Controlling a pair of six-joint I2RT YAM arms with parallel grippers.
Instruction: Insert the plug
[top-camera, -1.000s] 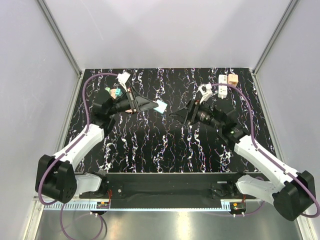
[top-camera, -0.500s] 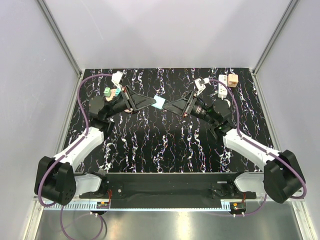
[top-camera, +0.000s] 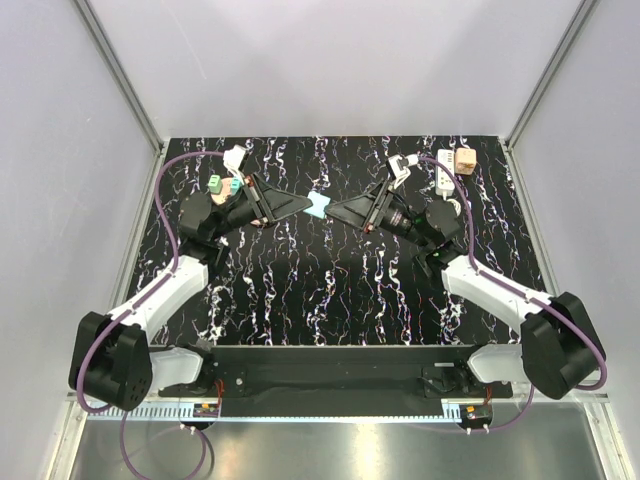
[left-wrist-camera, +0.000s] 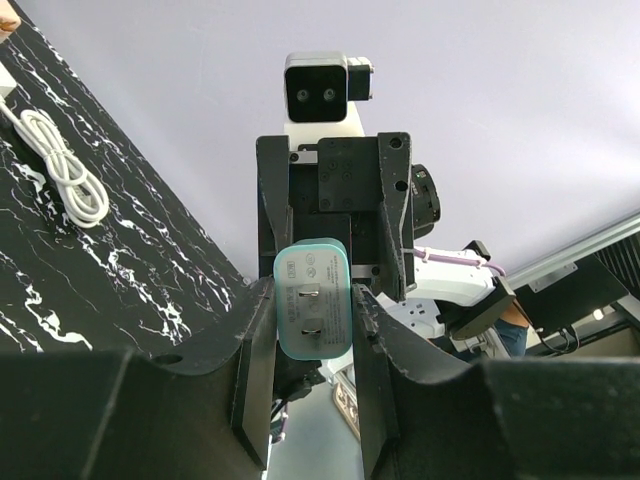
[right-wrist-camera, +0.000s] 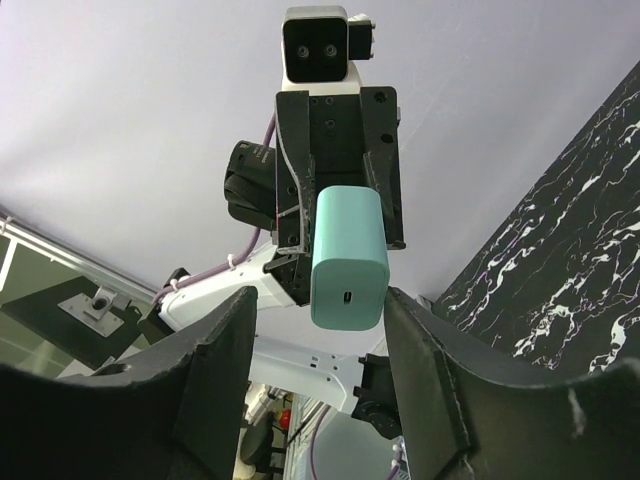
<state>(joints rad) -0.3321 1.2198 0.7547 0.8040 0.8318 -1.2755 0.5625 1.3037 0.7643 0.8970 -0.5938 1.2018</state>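
Plug (top-camera: 466, 160), peach-tan and blocky, sits on the black marbled table (top-camera: 330, 290) just beside the far end of the white power strip (top-camera: 445, 172), on the strip's right side; neither arm is near it. Well to the left of the power strip, both arms meet tip to tip above the table. The left tool (top-camera: 305, 205) is clamped narrow on a teal charger (left-wrist-camera: 312, 298) (two flat prongs show on the face turned toward the left wrist camera). The right tool (right-wrist-camera: 320, 295) stands wide, its fingers (right-wrist-camera: 215, 360) on either side of the charger's other end with a gap showing on one side; whether the other finger touches it cannot be told.
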